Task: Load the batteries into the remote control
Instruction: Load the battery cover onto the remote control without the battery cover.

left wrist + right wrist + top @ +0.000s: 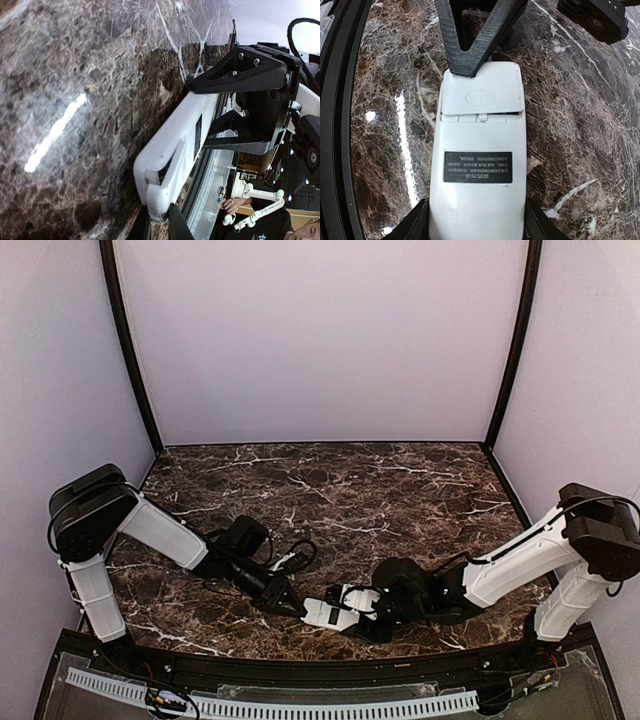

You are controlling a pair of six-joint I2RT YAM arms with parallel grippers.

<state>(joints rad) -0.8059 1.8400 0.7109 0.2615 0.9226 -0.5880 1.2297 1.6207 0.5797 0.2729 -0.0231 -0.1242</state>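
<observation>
- Remote point(477, 200) lies back up: white, dark label point(477, 167) mid-body, ribbed cover point(482, 95) with a thin gap at its seam.
- It rests on the table point(350, 490) beside the front rim point(335, 125), parallel to it.
- Right gripper point(476, 222) clamps its sides.
- Left gripper point(295, 608) is closed, tips touching the cover end.
- Open marble lies behind.

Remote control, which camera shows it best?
The right wrist view: the remote control fills the frame, back up, with its label and battery cover clearly visible. The left wrist view shows it edge-on and foreshortened; the top view shows only a small white shape.
</observation>
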